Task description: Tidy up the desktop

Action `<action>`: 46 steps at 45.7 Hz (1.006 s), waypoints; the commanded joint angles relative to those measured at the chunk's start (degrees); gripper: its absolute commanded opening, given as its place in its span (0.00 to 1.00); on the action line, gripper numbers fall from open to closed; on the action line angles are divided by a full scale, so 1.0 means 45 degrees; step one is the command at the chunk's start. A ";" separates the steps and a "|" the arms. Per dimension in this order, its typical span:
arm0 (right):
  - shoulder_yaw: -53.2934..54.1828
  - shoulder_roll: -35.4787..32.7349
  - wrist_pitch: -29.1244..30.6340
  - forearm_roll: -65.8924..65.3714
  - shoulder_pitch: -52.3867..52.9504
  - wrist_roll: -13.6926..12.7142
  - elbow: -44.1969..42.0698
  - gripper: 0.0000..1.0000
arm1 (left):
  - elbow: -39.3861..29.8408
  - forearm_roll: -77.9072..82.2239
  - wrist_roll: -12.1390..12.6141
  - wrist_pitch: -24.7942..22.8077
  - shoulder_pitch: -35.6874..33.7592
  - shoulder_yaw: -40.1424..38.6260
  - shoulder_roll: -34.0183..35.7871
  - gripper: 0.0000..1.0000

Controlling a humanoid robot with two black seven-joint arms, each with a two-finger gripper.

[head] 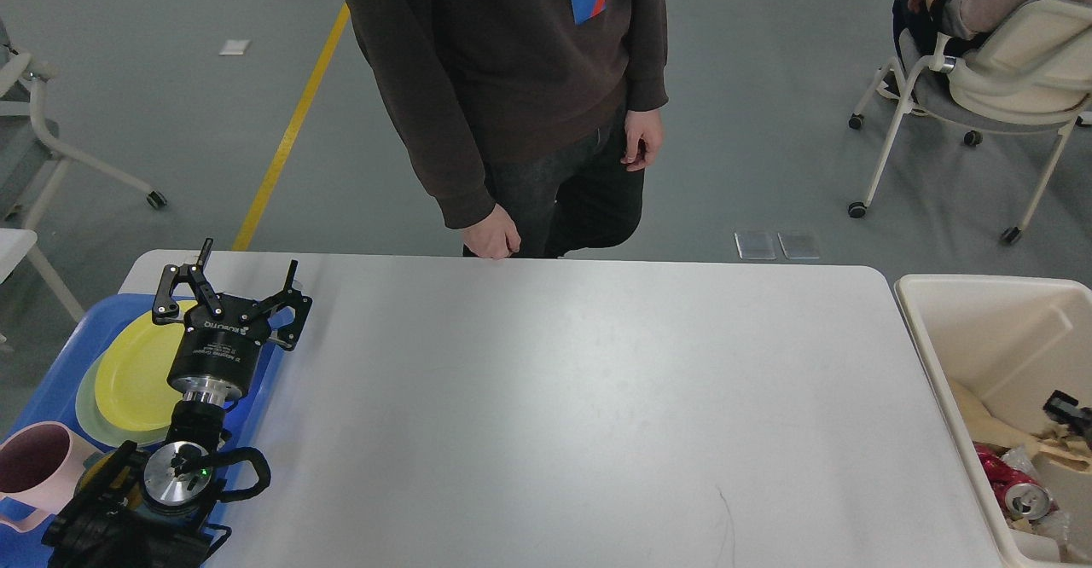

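With the desktop (580,397) bare, I'd draw the right gripper (1066,410), its grip state unreadable, straight up from the bin (938,312), leaving the spread-open left gripper (243,282) parked.

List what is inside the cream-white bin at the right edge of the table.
The cream-white bin holds a crushed red can, crumpled brown paper and clear plastic scraps. A small black part, seemingly my right gripper, pokes in. Anything beneath the litter is hidden.
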 commanded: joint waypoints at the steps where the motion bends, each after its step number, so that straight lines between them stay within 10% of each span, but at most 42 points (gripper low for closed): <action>1: 0.0763 0.1434 -0.0702 0.0057 -0.2120 -0.0039 -0.2129 0.00 | 0.0000 0.0016 0.0001 0.0000 0.0000 0.0000 0.0001 0.96; 17: 0.1135 0.1689 -0.1524 0.0077 -0.2512 -0.0039 -0.2090 0.02 | 0.0000 0.0017 0.0001 0.0000 0.0000 0.0000 0.0001 0.96; 25: 0.1330 0.1670 -0.2732 0.0077 -0.2688 -0.0001 -0.2090 1.00 | 0.0000 0.0017 0.0001 0.0000 0.0000 0.0000 0.0001 0.96; 46: 0.1506 0.1670 -0.3281 0.0077 -0.2786 0.0000 -0.2051 1.00 | 0.0000 0.0017 0.0001 0.0000 0.0000 0.0000 0.0001 0.96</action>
